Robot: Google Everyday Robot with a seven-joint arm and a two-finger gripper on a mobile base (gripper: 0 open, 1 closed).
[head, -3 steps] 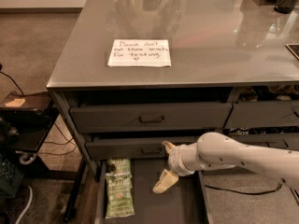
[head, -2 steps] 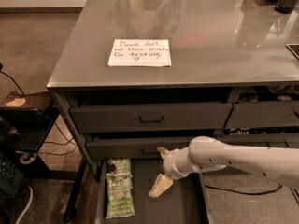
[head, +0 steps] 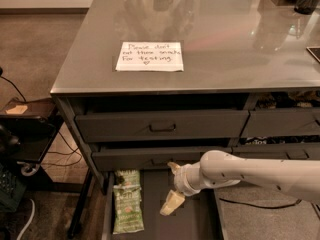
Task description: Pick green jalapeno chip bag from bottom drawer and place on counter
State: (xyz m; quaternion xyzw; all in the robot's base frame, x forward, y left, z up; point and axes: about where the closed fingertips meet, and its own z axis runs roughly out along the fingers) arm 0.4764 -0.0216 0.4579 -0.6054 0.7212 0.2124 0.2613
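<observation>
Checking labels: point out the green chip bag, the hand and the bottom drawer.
green jalapeno chip bag (head: 128, 209): camera view, middle of its front.
hand (head: 168, 189): camera view, between its open fingertips, over the drawer, right of the bag.
bottom drawer (head: 192, 221): camera view, bare floor.

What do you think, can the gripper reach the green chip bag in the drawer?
Probably yes. The gripper hangs open inside the bottom drawer, close beside the green jalapeno chip bag, with only bare drawer floor between them. Nothing lies on the bag.
</observation>
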